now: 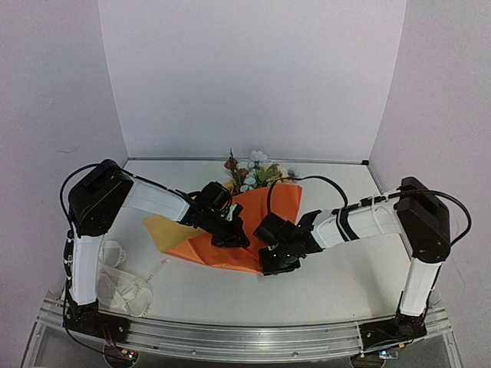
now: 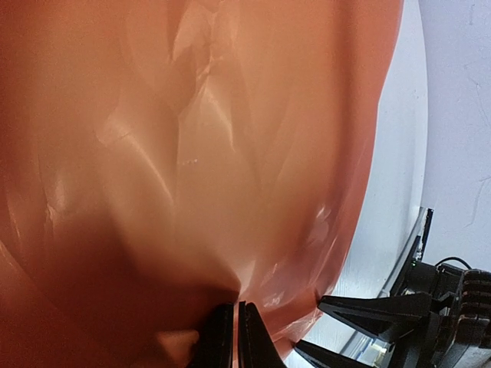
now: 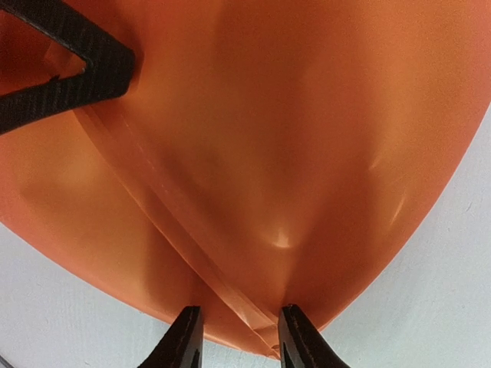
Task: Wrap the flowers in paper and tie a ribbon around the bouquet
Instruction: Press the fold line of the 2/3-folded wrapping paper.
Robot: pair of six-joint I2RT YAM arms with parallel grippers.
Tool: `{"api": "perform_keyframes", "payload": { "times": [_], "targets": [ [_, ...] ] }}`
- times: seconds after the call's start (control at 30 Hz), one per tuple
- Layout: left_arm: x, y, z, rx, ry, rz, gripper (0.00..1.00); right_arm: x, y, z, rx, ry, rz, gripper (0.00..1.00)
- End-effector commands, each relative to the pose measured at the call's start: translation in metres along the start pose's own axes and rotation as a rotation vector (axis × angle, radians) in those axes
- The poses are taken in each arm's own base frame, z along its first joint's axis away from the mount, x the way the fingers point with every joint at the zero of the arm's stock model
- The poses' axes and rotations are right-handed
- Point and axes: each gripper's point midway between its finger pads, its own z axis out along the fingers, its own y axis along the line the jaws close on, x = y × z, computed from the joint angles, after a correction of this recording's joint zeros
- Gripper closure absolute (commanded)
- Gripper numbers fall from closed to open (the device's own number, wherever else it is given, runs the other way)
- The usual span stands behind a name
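Wrapping step: left gripper (image 2: 234,337) pinches paper (image 2: 192,153) edge tight, sheet ahead; right gripper (image 3: 236,337) half-spread, fold between tips, unclamped; flowers (image 1: 257,170) beyond both. Next likely: clamp fold, draw across stems.

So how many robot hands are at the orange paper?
2. The left gripper is pinched shut on the paper; the right gripper sits at its near edge, jaws apart.

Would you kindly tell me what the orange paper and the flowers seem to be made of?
The paper looks like a thin, glossy orange sheet, coated paper or perhaps plastic film: it shows soft highlights, sharp creases, and light glows through it. The flowers are too small to judge; fabric or plastic would be a guess.
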Motion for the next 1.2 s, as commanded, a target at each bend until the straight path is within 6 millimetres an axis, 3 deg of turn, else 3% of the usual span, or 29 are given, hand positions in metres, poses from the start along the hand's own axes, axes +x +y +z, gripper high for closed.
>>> {"api": "perform_keyframes", "payload": {
  "times": [0.0, 0.13, 0.23, 0.47, 0.7, 0.93, 1.03, 1.17],
  "targets": [
    [0.004, 0.029, 0.010, -0.106, 0.005, -0.009, 0.94, -0.016, 0.013, -0.027, -0.042, -0.039, -0.002, 0.57],
    [0.002, 0.025, 0.009, -0.101, -0.004, -0.001, 0.94, -0.036, 0.023, -0.042, -0.059, -0.098, 0.014, 0.53],
    [0.000, 0.020, 0.006, -0.089, -0.013, 0.007, 0.94, -0.046, 0.025, -0.041, -0.042, -0.124, 0.021, 0.53],
    [-0.006, 0.007, -0.002, -0.061, -0.041, 0.022, 0.94, -0.050, 0.025, -0.017, 0.015, -0.122, 0.023, 0.60],
    [-0.012, -0.008, -0.015, -0.032, -0.074, 0.034, 0.91, -0.040, 0.022, 0.008, 0.051, -0.077, 0.013, 0.63],
    [-0.021, -0.035, -0.058, 0.009, -0.167, 0.019, 0.80, -0.036, 0.014, 0.013, 0.082, -0.067, 0.014, 0.64],
    [-0.019, -0.025, -0.086, -0.009, -0.223, -0.046, 0.77, -0.037, 0.014, 0.009, 0.080, -0.073, 0.017, 0.64],
    [-0.005, 0.003, -0.121, -0.064, -0.286, -0.142, 0.72, -0.041, 0.017, -0.001, 0.063, -0.092, 0.008, 0.64]
  ]
}}
